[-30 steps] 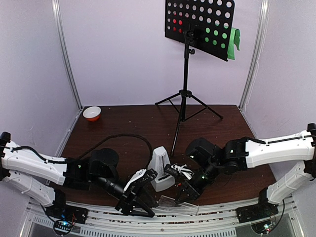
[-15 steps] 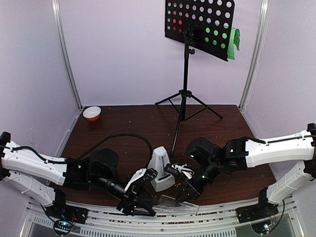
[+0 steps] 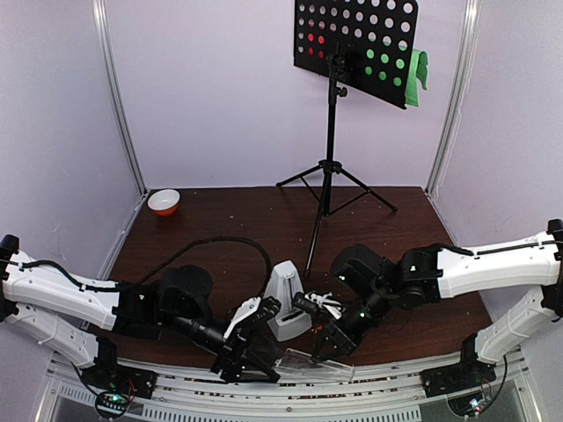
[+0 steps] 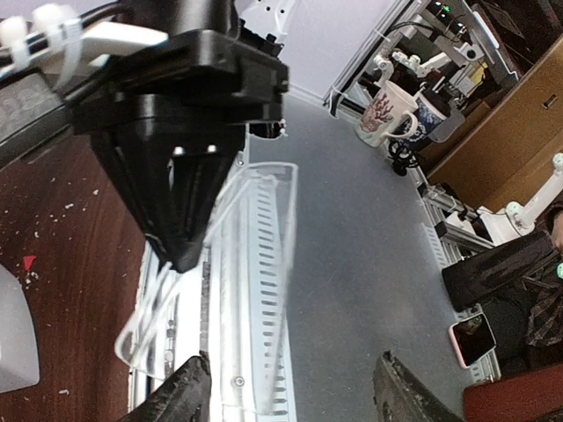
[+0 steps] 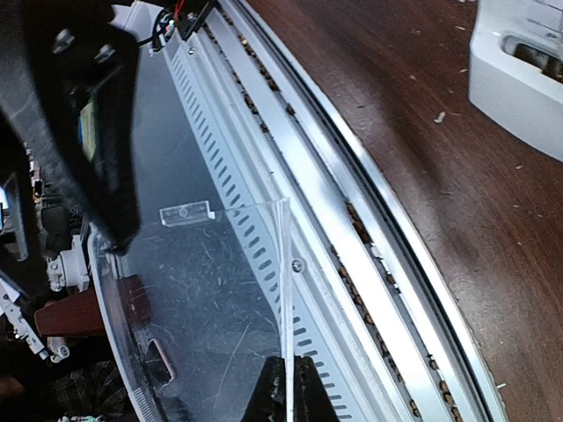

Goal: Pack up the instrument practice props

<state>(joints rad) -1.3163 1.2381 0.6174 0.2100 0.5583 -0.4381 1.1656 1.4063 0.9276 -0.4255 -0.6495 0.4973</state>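
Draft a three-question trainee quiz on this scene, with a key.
1. True or false: the clear cover is fitted on the white metronome.
2. The right end effector is: A) open and empty; B) shut on the clear cover; C) shut on the white metronome.
3. Fill in: the green page sticks out past the desk edge of the ______.
Key: 1 false, the clear cover is held apart from the white metronome; 2 B; 3 music stand.
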